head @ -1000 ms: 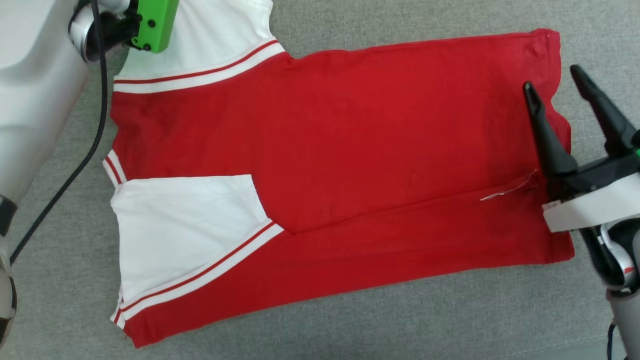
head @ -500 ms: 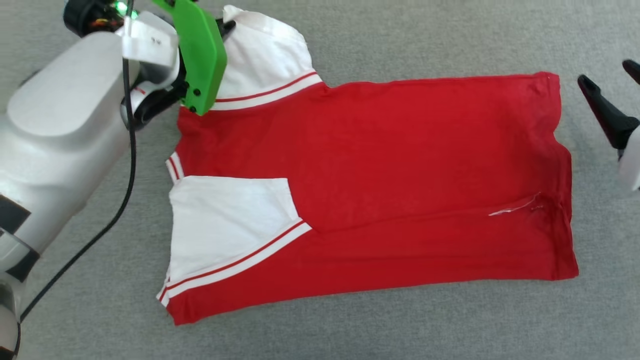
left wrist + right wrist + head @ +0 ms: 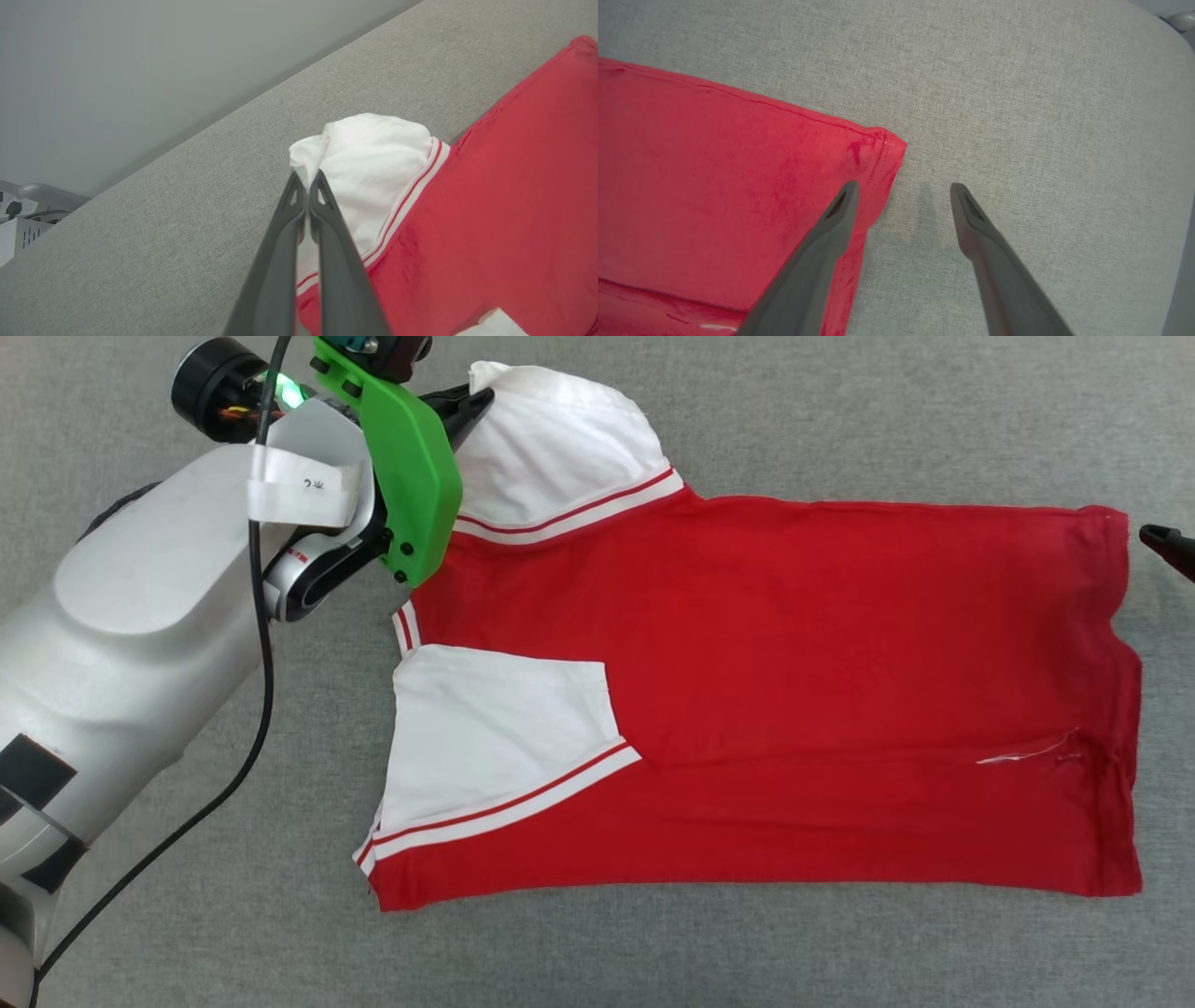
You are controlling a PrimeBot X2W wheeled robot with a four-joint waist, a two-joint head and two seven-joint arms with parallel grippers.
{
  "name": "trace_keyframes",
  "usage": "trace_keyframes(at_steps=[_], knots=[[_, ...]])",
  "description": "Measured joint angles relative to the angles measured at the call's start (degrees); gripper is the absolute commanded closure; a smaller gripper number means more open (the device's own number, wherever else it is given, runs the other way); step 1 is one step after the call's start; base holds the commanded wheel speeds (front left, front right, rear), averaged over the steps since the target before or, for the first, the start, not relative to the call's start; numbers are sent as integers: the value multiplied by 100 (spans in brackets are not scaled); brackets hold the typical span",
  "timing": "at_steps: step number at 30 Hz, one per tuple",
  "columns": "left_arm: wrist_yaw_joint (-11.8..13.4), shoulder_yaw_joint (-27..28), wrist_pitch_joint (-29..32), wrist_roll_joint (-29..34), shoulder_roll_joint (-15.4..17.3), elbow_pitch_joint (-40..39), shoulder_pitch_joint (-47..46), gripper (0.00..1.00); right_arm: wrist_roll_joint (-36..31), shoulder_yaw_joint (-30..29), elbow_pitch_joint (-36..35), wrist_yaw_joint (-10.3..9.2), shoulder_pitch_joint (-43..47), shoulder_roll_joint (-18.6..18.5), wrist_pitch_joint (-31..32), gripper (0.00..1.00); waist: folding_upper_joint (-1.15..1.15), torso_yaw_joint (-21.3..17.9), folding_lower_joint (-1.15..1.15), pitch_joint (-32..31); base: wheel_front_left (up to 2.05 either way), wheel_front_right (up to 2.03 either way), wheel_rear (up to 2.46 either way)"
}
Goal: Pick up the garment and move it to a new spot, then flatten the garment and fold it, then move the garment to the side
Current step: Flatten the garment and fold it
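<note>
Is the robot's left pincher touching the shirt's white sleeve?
Touching. The left wrist view shows the left gripper shut, its tips pinching a fold of the white sleeve of the garment.

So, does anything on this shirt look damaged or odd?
What looks like a loose white thread lies on the garment near its right hem. The far white sleeve sticks out bunched, pinched by the left end effector, while the near sleeve lies folded in.

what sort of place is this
Likely an indoor workroom or lab: the garment lies on a grey fabric-covered surface, with a plain grey wall behind and a white slotted box beyond.
</note>
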Motion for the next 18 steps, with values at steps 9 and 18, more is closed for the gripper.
trace_keyframes(at_steps=[9, 18], knots=[[147, 21, -68, 152, -25, -287, -15, 100, -63, 258, 1027, 0, -462, 461, -186, 0, 0, 168, 0, 385, 0, 0, 0], [175, 40, -201, 179, -49, -221, -9, 100, 290, 665, 1460, -1, -570, 380, -638, 100, 0, 233, 0, 495, 0, 0, 0]])
